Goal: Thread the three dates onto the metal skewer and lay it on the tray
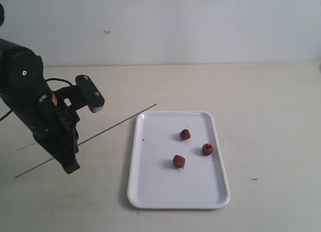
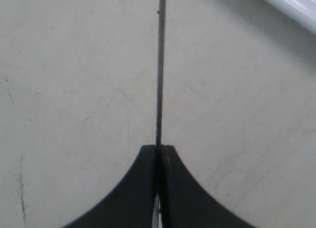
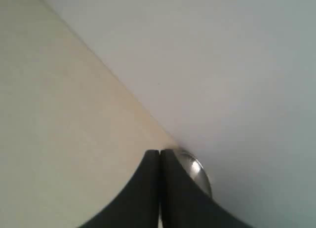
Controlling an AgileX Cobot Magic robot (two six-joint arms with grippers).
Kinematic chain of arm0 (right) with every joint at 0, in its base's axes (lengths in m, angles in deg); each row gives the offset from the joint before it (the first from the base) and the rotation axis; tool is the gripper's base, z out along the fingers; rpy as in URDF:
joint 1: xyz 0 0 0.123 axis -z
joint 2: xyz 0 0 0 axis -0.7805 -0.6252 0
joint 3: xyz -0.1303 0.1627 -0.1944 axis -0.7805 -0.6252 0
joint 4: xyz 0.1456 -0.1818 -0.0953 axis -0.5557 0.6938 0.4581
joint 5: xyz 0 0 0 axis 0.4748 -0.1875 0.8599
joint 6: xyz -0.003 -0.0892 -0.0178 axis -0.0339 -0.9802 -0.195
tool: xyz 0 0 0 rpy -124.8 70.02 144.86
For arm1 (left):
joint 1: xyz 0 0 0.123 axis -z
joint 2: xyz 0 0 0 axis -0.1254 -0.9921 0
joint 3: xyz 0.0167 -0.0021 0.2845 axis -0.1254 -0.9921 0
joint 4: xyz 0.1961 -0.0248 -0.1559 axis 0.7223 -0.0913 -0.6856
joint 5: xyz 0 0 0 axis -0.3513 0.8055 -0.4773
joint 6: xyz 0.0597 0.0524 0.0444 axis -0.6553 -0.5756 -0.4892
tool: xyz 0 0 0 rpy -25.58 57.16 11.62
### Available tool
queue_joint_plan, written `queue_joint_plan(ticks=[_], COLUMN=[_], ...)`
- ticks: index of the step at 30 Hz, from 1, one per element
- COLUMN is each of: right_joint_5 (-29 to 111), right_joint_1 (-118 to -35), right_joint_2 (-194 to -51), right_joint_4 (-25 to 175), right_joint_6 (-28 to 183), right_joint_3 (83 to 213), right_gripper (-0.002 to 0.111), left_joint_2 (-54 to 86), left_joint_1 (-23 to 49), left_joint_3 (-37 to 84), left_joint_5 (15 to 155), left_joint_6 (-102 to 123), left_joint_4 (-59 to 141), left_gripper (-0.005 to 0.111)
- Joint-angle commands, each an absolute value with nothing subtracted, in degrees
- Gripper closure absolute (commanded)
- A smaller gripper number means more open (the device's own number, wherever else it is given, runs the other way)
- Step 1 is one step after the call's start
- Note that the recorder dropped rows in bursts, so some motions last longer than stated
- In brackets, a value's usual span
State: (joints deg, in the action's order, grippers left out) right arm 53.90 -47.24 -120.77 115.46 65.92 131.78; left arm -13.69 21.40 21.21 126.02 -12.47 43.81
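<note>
1. Pinching the metal skewer [image 2: 160, 65] partway along its length, the left gripper's [image 2: 158, 149] jaws are pressed tight on it.
2. The right gripper's [image 3: 159, 152] jaws are pressed together on nothing, off by the table's edge.
3. The skewer slants across the table [image 1: 261, 91] to the left of the tray [image 1: 160, 189], its far tip near the tray's far left corner. It is lifted off the table.
4. The three dates [image 1: 179, 161] lie loose and apart around the tray's middle.
5. Progress is early. The skewer is gripped, but all three threadings and the laying down remain.
</note>
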Motion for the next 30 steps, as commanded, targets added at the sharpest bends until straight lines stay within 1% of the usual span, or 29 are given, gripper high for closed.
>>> queue_joint_plan(ticks=[1,4,7,8,10,13,14,15,16,17,19,24,30], right_joint_5=[64.7,76.0,87.7,93.7,98.8,102.6,103.9,104.2,104.1,103.0,100.5,96.4,95.6], right_joint_1=[-55.6,-59.0,-60.2,-60.2,-60.2,-60.2,-60.3,-60.3,-60.5,-61.4,-63.5,-68.4,-69.3], right_joint_2=[-130.6,-136.8,-143.9,-148.2,-154.2,-161.1,-163.7,-165.7,-166.6,-167.7,-168.8,-170.4,-172.1], right_joint_4=[109.8,96.3,79.0,68.6,60.6,58.7,58.2,56.8,56.3,57.4,60.8,66.7,71.0], right_joint_6=[42.7,25.5,12.7,7.2,3.9,1.4,-0.7,-2.3,-3.1,-5.2,-5.9,-5.8,-1.6], right_joint_3=[139.4,145.8,153.8,159.5,166.2,172.8,174.8,175.8,176.0,176.1,176.1,176.1,176.1], right_gripper=[0.108,0.108,0.108,0.108,0.108,0.106,0.1,0.09,0.082,0.07,0.059,0.059,0.059], left_joint_2=[-13.1,-13.1,-13.1,-13.1,-13.1,-13.1,-13.1,-13.1,-13.1,-13.1,-13.1,-13.1,-14.6], left_joint_1=[21.4,21.4,21.4,21.4,21.4,21.4,21.4,21.4,21.4,21.5,21.5,21.5,21.5], left_joint_3=[20.9,20.9,20.9,20.9,20.9,20.9,20.9,20.9,20.9,20.9,20.9,20.9,20.7], left_joint_5=[127.8,130.1,130.6,130.6,132.5,134.2,132.9,131.5,131.1,131.1,131.4,130.8,131.3], left_joint_6=[-12.7,-12.7,-12.7,-12.3,-12.1,-12.1,-12.1,-12.1,-12.6,-14.4,-16.3,-18.0,-18.4], left_joint_4=[42.4,42.2,42.2,42.2,42.7,47.0,48.1,47.8,47.8,47.3,46.9,46.6,46.2], left_gripper=[0.107,0.107,0.107,0.107,0.107,0.107,0.107,0.107,0.107,0.107,0.107,0.107,0.107])
